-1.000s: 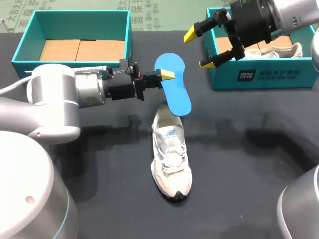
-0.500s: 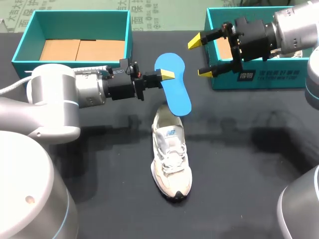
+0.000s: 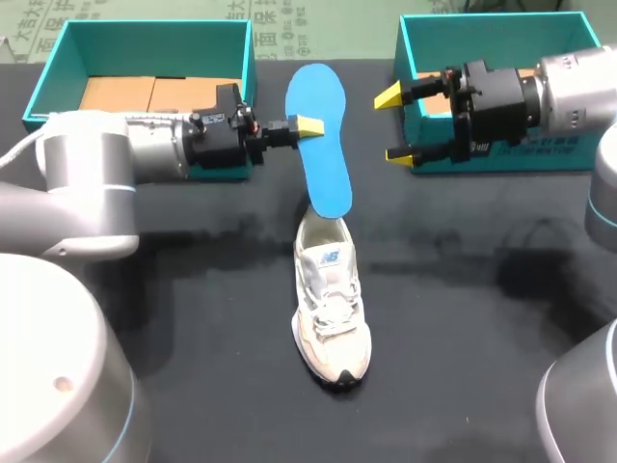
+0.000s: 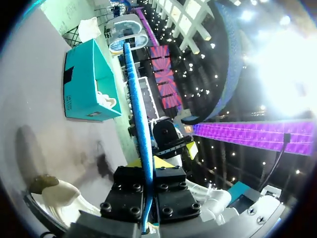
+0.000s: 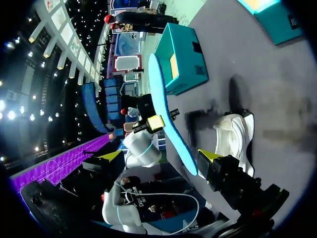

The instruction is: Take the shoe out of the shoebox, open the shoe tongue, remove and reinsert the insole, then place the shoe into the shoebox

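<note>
A white sneaker (image 3: 329, 307) (image 4: 58, 194) lies mid-table with its toe toward the near edge; it also shows beside my left gripper. My left gripper (image 3: 308, 125) is shut on the edge of the blue insole (image 3: 320, 140). The insole's lower end hangs just above the sneaker's heel opening. In the left wrist view the insole (image 4: 136, 99) runs edge-on out from between the fingers of my left gripper (image 4: 148, 161). My right gripper (image 3: 395, 125) stands open and empty to the right of the insole, in front of the right shoebox (image 3: 521, 154). In the right wrist view the insole (image 5: 166, 111) is ahead of my right gripper (image 5: 161, 155).
A second teal box (image 3: 145, 39) with a cardboard floor stands at the back left, behind my left arm. The right shoebox (image 4: 81, 87) holds something white, seen in the left wrist view. Bare black tabletop lies on both sides of the sneaker.
My left gripper carried the insole back and up, so it now stands more lengthwise over the sneaker's heel. My right gripper came down and slightly right, to in front of the right shoebox.
</note>
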Controlling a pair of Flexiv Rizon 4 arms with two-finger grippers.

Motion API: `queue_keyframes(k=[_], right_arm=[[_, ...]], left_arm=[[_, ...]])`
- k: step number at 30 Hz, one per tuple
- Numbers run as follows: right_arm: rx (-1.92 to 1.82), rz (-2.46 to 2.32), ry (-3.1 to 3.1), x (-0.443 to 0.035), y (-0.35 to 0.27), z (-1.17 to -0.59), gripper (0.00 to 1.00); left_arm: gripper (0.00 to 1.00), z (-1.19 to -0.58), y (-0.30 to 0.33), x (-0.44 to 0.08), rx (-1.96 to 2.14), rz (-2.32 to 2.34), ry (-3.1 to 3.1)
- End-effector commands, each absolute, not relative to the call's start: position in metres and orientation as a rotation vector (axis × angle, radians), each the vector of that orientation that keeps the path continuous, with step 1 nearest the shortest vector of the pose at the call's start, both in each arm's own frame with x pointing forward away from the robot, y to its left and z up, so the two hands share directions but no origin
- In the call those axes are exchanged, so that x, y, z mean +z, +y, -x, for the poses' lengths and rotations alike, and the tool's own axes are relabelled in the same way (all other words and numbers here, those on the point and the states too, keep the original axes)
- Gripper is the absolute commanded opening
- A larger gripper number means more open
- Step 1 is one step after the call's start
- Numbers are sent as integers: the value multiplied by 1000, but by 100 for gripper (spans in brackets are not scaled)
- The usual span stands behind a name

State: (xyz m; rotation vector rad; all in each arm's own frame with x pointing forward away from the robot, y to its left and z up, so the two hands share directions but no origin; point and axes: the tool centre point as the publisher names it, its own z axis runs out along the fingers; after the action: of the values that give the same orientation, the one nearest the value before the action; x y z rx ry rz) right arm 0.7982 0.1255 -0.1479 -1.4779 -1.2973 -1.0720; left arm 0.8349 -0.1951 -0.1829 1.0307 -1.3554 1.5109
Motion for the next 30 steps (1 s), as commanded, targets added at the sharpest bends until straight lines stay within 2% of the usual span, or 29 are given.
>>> queue_keyframes(k=[1,8,21,30], right_arm=[[-1066,1471,-1293,-151,129,-803,100],[-1072,1462,-1241,-151,129,-805,100],[-1072,1462,-1241,-151,129,-805,100],[-1106,1434,-1270,-153,131,-808,100]], left_arm=[[0,-827,-174,-170,1711,-810,-1626],[0,-811,-158,-165,1861,-412,-1890],[0,-811,-158,-165,1861,-412,-1890],[0,-800,-158,-143,2113,24,-2131]])
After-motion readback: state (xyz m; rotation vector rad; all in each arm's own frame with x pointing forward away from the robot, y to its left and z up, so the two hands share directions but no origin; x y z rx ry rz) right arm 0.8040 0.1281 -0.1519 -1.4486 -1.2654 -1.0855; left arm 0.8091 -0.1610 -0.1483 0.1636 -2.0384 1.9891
